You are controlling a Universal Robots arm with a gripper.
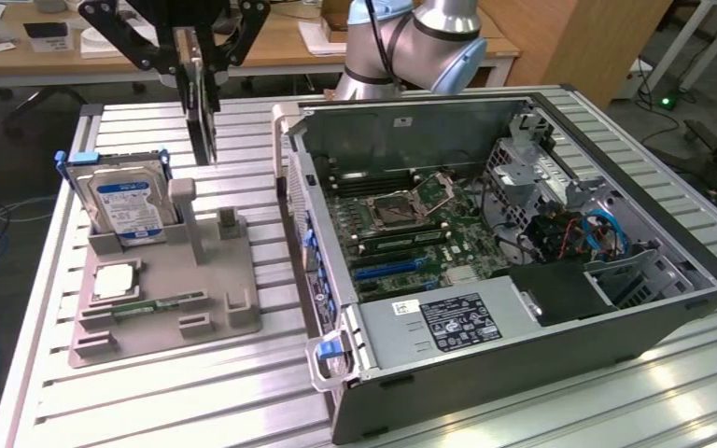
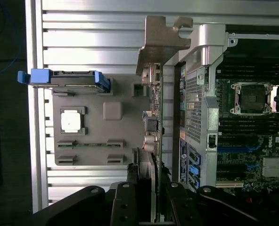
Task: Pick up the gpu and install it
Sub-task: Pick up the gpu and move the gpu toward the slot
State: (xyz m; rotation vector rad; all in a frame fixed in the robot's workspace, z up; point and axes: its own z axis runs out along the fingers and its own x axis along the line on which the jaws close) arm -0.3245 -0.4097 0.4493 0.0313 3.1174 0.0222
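Note:
The gpu (image 1: 197,117) hangs upright in the air, a thin dark card seen edge-on, above the table between the grey parts fixture (image 1: 228,317) and the open computer case (image 1: 321,187). My gripper (image 1: 197,65) is shut on its upper end. In the wrist view the gpu (image 2: 160,42) runs away from my gripper (image 2: 149,176), with its pale metal bracket at the far end. It hovers just outside the case wall (image 2: 201,94). The motherboard (image 1: 409,224) lies exposed inside the case, with blue slots (image 1: 390,271) near its lower part.
On the fixture stand a silver hard drive (image 1: 128,205) in a blue frame, a square processor (image 1: 116,280) and a slim green memory stick (image 1: 160,303). The slatted metal table (image 1: 184,401) carries everything. Desks and a chair stand behind.

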